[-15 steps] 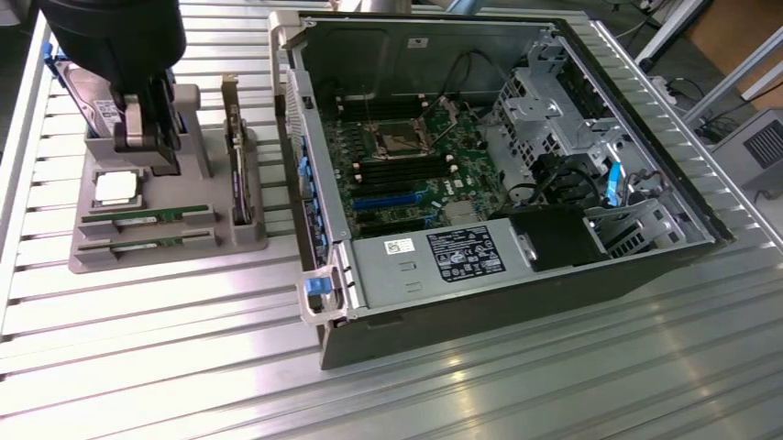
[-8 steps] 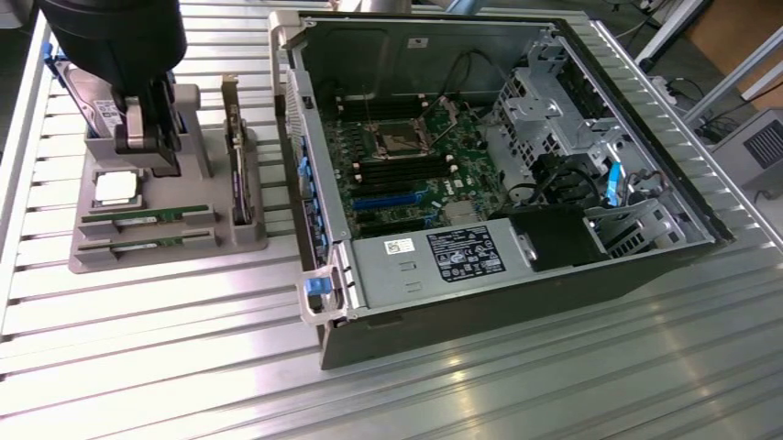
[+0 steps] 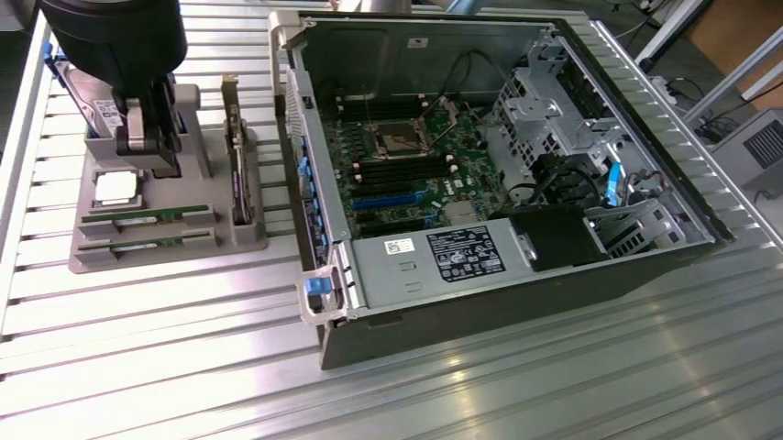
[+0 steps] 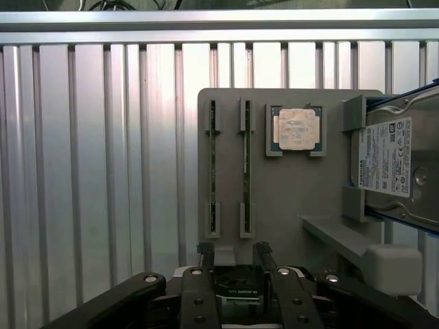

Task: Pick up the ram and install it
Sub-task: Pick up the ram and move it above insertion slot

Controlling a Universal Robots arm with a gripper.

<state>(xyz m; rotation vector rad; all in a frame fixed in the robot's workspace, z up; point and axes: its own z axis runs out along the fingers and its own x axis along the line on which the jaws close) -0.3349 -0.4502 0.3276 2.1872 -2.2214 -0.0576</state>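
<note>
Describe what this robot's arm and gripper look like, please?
The arm ends in a thick, rounded black cylinder. The gripper has black hinged links studded with silver bolts, and two slim black fingers with ridged tips. A small white label with print sits between the links.

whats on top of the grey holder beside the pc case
Two ram sticks in slots, a silver processor, a hard drive and a card standing on edge. The open gripper over the holder covers part of it, so anything under there is hidden.
</note>
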